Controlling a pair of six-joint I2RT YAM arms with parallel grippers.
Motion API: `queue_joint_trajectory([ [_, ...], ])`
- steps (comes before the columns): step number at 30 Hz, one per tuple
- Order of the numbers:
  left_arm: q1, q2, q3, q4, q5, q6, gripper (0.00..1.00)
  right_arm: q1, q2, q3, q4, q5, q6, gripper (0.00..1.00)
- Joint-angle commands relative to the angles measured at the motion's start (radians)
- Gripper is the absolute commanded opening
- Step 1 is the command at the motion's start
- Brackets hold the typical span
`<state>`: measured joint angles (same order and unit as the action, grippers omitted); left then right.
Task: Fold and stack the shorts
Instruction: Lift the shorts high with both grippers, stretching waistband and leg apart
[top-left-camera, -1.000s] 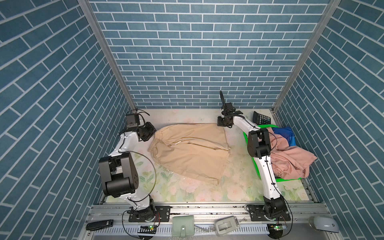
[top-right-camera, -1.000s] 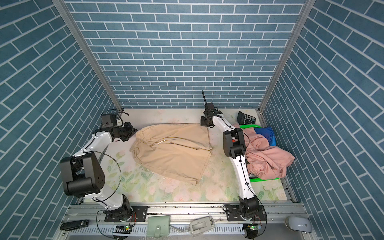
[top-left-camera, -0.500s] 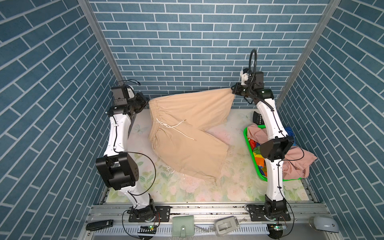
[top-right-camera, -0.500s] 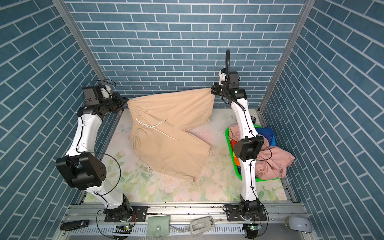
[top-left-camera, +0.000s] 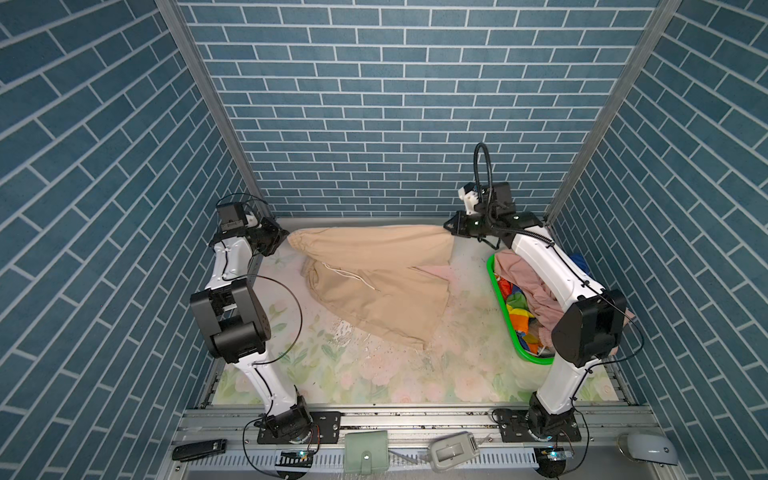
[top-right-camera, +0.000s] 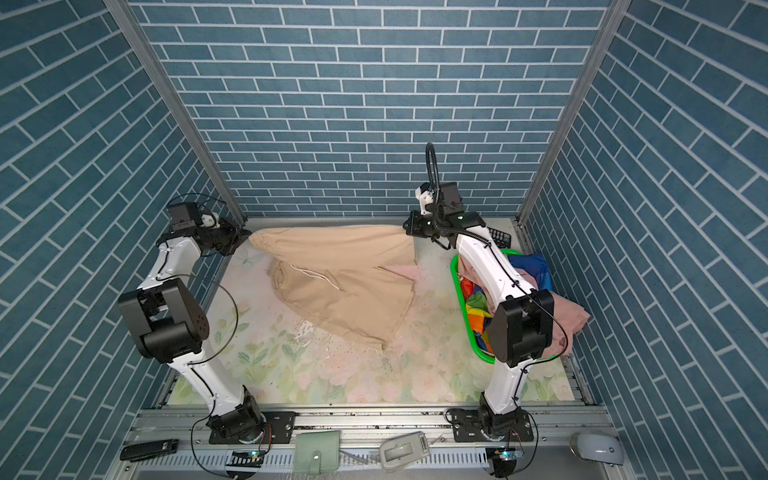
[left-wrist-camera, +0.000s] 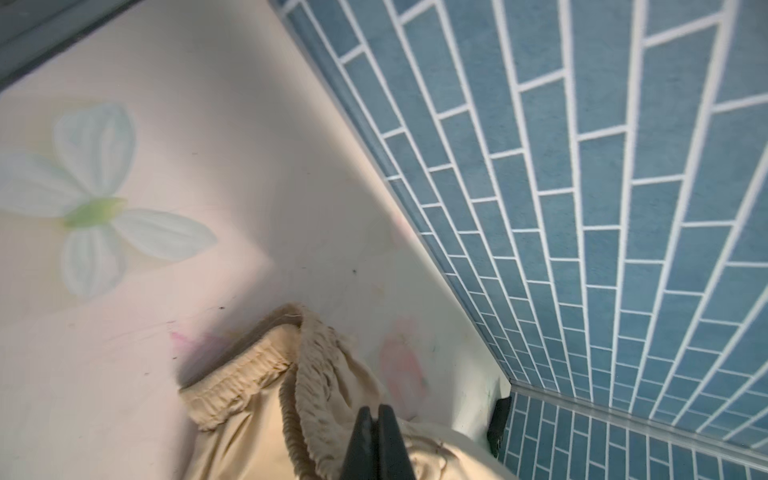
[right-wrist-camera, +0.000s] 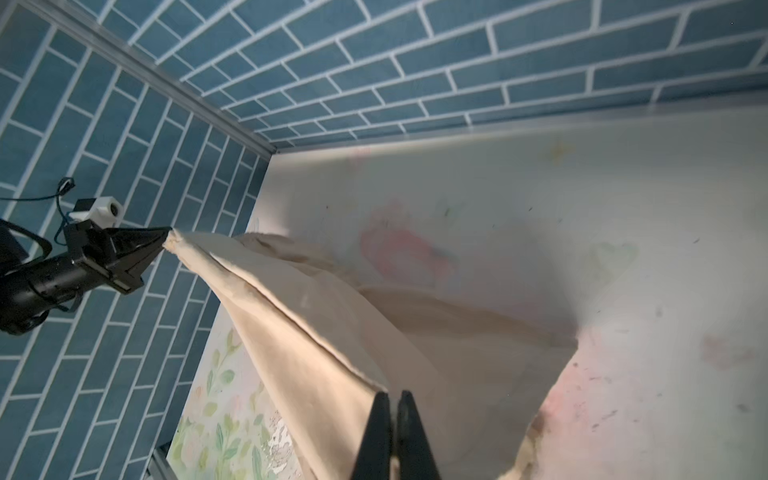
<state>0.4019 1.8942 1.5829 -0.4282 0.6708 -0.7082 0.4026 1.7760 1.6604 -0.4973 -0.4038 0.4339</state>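
Pink shorts (top-left-camera: 524, 272), rainbow shorts (top-left-camera: 518, 309) inside green basket (top-left-camera: 534, 360)

green basket (top-left-camera: 534, 360), floral tabletop (top-left-camera: 374, 374), blue brick walls (top-left-camera: 374, 104), pale green wallet (top-left-camera: 365, 451), black calculator (top-right-camera: 498, 237) behind basket

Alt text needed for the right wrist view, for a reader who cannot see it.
The shut right gripper pinches a corner of the beige shorts, whose far corner the left gripper pinches, stretching an edge between them. The rest drapes toward the floral table, blue brick walls behind.
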Motion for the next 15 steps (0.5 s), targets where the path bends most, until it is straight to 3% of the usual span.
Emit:
queue_joint_trajectory([
  [1, 0.009, -0.045, -0.040, 0.065, -0.003, -0.020, 0.00, -0.004, -0.075, -0.103, 0.136, 0.041, 0.063, 0.00],
  [10, 0.030, -0.084, -0.085, 0.040, -0.037, 0.007, 0.00, 0.074, -0.158, -0.322, 0.216, 0.039, 0.126, 0.00],
  [15, 0.034, -0.114, -0.104, 0.073, -0.032, -0.028, 0.00, 0.078, -0.247, -0.302, 0.157, 0.073, 0.093, 0.00],
])
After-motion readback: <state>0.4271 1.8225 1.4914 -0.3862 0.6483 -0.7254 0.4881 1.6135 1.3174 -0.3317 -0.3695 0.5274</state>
